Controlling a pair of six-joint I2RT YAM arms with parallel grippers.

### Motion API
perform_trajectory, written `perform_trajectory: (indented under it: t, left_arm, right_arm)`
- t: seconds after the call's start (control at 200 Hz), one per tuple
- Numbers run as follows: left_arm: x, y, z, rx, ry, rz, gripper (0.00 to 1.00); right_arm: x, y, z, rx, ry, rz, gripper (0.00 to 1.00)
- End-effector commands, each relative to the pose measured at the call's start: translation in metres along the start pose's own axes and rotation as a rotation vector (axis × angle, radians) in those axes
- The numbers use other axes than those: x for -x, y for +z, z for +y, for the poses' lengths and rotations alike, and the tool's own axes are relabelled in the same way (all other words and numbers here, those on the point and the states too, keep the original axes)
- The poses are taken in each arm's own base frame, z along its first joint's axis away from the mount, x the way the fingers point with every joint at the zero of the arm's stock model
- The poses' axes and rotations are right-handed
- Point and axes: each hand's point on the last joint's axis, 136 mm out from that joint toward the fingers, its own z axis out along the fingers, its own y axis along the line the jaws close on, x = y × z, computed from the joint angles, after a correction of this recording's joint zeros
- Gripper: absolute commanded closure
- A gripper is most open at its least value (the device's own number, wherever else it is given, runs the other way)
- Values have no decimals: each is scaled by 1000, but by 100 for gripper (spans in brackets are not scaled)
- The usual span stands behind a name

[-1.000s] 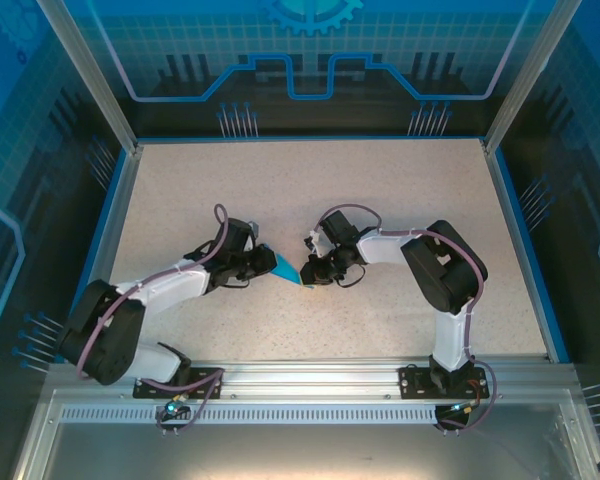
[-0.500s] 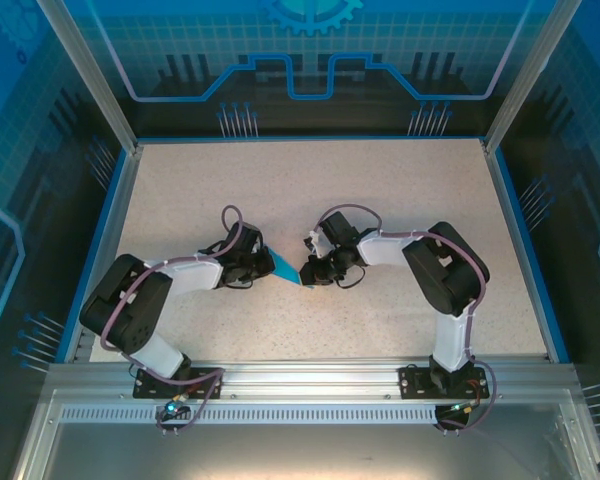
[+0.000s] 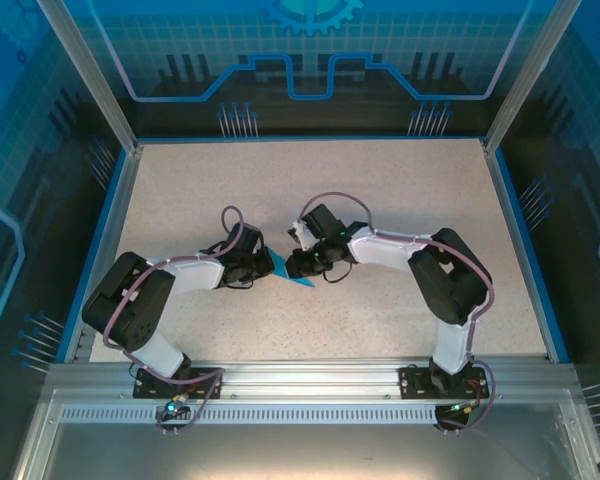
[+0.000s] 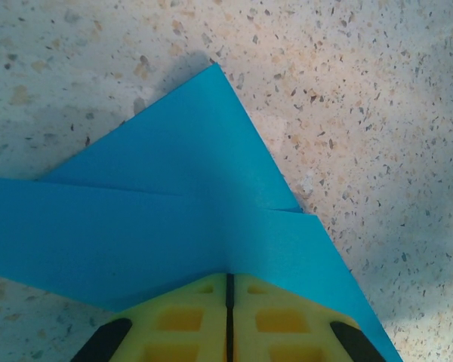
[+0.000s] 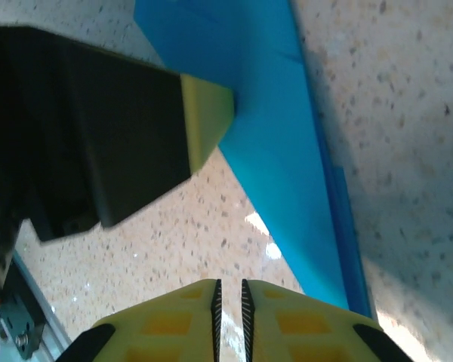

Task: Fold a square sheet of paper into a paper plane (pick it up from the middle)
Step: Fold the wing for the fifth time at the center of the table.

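Observation:
The blue sheet of paper lies on the speckled table, folded into layered flaps with a pointed corner. From above, a small sliver of the paper shows between the two wrists. My left gripper is shut, its yellow fingertips meeting on the paper's near part, where a slight ridge runs up from the seam. My right gripper hovers just beside the paper, jaws nearly together with a narrow slit and bare table showing through it. The left fingertip touches the paper's edge in the right wrist view.
Both wrists crowd together near the table's middle, the left gripper and the right gripper almost touching. Blue rails and see-through panels wall the table on three sides. An aluminium rail carries the arm bases.
The right gripper has moved left and slightly away from me, close to the left gripper, covering more of the paper. The left arm's jaws closed.

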Motion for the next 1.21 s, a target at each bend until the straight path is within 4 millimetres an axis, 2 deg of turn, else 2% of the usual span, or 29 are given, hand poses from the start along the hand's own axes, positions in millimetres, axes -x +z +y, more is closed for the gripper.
perform_trajectory:
  t: [0.0, 0.135, 0.29, 0.8, 1.2]
  left_arm:
    - [-5, 4, 16, 59, -13, 4, 89]
    - [-6, 5, 19, 71, -16, 9, 89]
    - [-6, 6, 21, 82, -26, 10, 89]
    - [-6, 5, 30, 135, -39, 6, 89]
    - [-4, 5, 30, 138, -41, 6, 89]
  right_arm:
    - [-9, 17, -13, -60, 32, 75, 84]
    - [-14, 26, -16, -58, 38, 122, 85]
    - [-29, 28, -21, -44, 39, 171, 86]
    - [-68, 2, -48, -6, 66, 230, 87]
    - [-95, -3, -65, -14, 88, 275, 88]
